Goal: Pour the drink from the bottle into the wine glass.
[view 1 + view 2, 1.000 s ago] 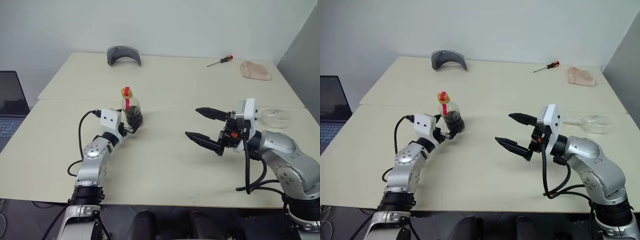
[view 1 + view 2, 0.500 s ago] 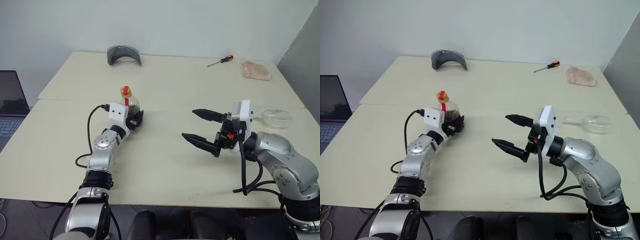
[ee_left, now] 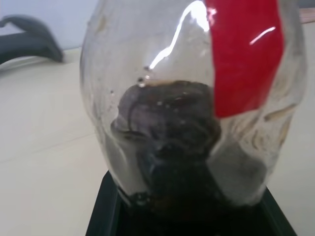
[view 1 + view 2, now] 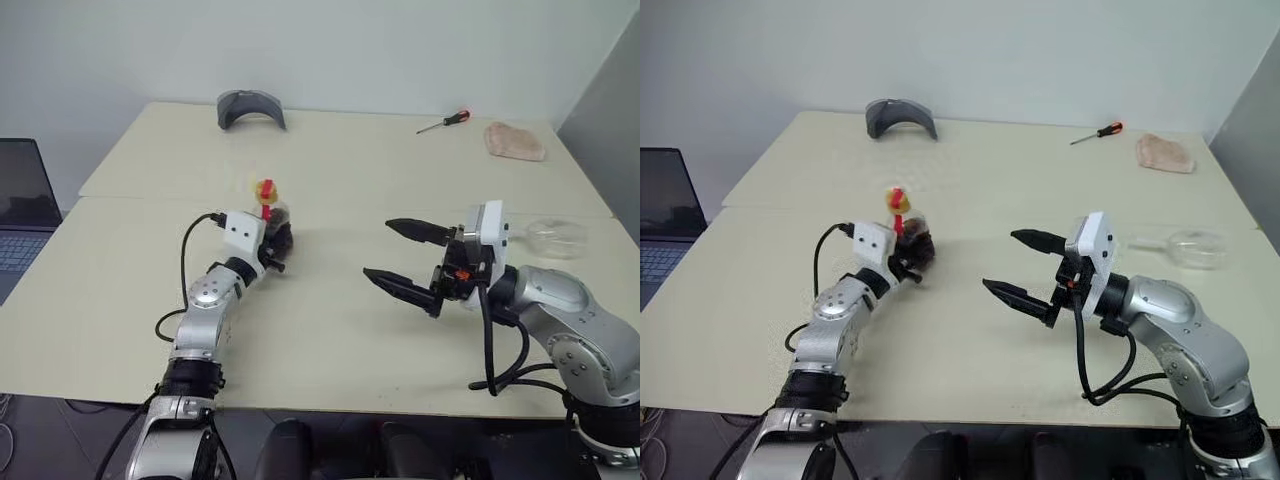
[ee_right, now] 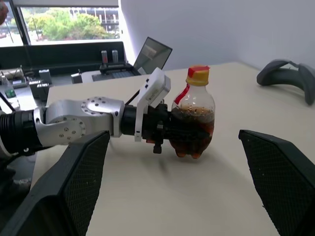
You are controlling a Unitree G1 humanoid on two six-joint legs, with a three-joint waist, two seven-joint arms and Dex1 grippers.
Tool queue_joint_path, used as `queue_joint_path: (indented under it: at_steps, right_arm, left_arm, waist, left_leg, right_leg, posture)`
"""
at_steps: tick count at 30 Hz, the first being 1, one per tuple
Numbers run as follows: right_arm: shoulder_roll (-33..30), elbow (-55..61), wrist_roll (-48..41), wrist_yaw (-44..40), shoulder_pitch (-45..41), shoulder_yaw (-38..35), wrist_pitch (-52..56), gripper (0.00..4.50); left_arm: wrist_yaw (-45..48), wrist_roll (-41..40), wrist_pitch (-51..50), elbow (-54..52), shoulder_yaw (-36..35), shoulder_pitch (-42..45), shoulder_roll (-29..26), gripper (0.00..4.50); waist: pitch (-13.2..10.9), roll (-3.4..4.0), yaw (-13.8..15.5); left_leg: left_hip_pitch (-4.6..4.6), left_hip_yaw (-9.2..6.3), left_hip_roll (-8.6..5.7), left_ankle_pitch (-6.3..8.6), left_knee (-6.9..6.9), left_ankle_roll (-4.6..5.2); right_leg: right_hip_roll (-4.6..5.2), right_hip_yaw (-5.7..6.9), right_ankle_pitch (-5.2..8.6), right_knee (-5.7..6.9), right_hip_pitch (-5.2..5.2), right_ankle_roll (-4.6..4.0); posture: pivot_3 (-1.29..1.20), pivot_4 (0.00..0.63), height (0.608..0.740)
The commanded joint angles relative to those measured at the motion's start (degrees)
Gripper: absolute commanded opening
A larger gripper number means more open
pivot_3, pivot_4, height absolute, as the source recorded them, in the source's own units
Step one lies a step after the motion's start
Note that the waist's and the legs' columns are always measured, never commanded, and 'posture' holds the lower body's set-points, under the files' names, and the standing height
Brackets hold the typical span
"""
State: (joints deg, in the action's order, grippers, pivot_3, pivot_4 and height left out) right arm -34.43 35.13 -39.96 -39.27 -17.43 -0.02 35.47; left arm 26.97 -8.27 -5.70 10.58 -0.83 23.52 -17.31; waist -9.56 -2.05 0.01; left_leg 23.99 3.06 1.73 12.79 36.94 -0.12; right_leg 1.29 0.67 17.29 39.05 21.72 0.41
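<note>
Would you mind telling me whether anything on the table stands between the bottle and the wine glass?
Yes: the right gripper, jaws open, hangs over the table between the bottle, held in the left gripper, and the wine glass, which lies on its side at the right edge. Otherwise nothing stands on that stretch.

Even, soft indoor light; table [image 4: 330, 330] bright, shadows under the arms faint. Head views soft, left gripper and bottle motion-blurred. Left wrist view: bottle [image 3: 192, 113] pressed close to the lens, soft-focused, white glare streaks on its plastic and label, background blurred. Right wrist view: daylight from window [image 5: 59, 22] behind the bottle, possibly slightly overexposed; near fingers [image 5: 64, 191] fairly sharp.
</note>
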Motion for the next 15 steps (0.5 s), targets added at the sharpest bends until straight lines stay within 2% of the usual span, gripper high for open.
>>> queue_joint_path:
  at_steps: [1, 8, 15]
  right_arm:
    - [-0.9, 3.6, -3.7, 2.1, -0.6, -2.9, 2.7, 4.5]
    - [0.1, 3.8, -4.9, 7.3, -4.7, -1.5, 7.5, 4.5]
    - [3.6, 0.8, -2.1, 10.1, -7.7, 1.6, 7.6, 4.5]
  left_arm:
    - [4.6, -1.0, -2.2, -8.2, 4.3, -0.7, -0.1, 1.06]
    - [14.2, -1.2, -5.2, -11.1, 12.7, 0.6, -0.2, 0.98]
    - [17.8, -0.6, -4.3, -10.5, 16.1, 2.0, 0.5, 0.95]
  waist:
    - [0.0, 0.0, -0.1]
    - [0.0, 0.02, -0.2]
    - [0.0, 0.02, -0.2]
  left_leg:
    - [-0.01, 0.0, 0.0, 0.0, 0.01, 0.0]
    - [-0.01, 0.01, 0.0, 0.0, -0.01, 0.0]
    - [0.0, 0.02, 0.0, 0.0, -0.01, 0.01]
  right_leg:
    - [0.0, -0.01, -0.01, 0.0, 0.0, -0.01]
    - [-0.02, -0.01, 0.0, 0.01, 0.02, -0.02]
    - [-0.05, -0.04, 0.0, 0.01, 0.04, -0.02]
  posture:
    - [0.0, 0.15, 0.74]
    - [0.0, 0.15, 0.74]
    - [0.0, 0.15, 0.74]
